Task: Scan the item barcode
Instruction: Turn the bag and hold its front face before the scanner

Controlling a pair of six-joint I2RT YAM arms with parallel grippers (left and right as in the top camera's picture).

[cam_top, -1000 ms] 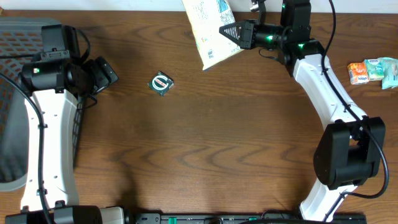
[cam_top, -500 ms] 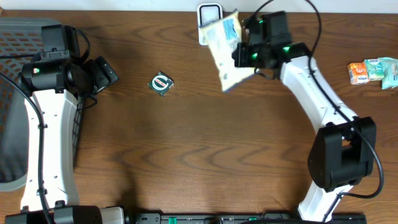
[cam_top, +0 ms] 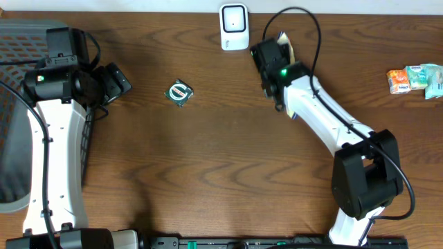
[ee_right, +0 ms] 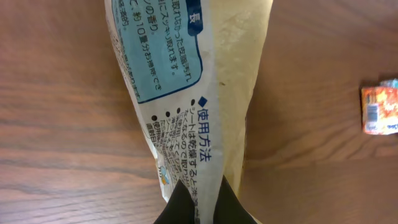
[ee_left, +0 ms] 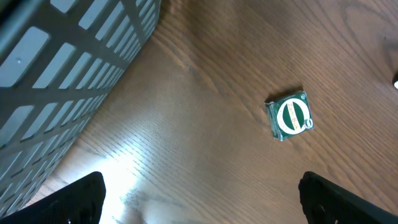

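Cream pouch [ee_right: 186, 93] is sitting clamped in my right end effector [ee_right: 199, 208], extending beyond it, near the white scanner [cam_top: 234, 26]; my left end effector [ee_left: 208, 199] is hovering wide apart above the bench [cam_top: 208, 152].

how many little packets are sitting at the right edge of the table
3: an orange packet farthest in from the edge, a white-green packet beside it, and a pale blue packet cut off by the frame edge. More may lie out of view.

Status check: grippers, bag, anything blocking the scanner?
Left gripper open, empty. Right gripper shut on bag, close beside scanner. Nothing between them.
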